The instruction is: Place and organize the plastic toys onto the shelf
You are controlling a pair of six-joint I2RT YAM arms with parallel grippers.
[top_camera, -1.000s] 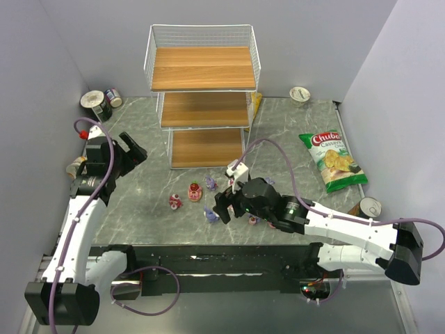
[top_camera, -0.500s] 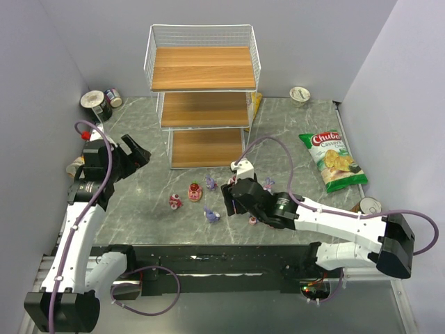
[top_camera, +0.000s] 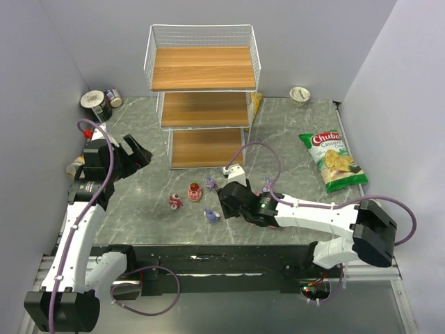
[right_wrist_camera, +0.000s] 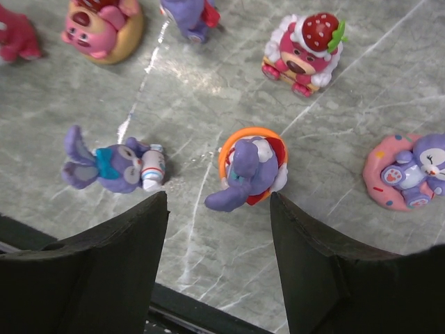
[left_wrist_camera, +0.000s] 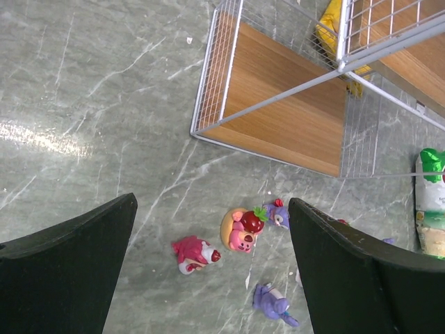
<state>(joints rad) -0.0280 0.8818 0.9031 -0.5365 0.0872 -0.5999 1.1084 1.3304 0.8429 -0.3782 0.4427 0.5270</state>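
Note:
The shelf, a white wire rack with three brown boards, stands at the back; its bottom board shows in the left wrist view. Several plastic toys lie on the marble in front of it. My right gripper is open, low over a purple bunny in an orange-red ring that sits just ahead of the fingertips. A purple bunny lying down, a pink strawberry bear and a purple one on a pink ring lie around it. My left gripper is open and empty, high above bare marble left of the shelf.
A green-red chip bag lies at the right, with a can near it. Cans stand at the back left and a cup at the back right. A yellow packet sits behind the shelf. The table's front edge is close below the right gripper.
My right gripper has come down, settling low over the toys. The left arm has barely moved.

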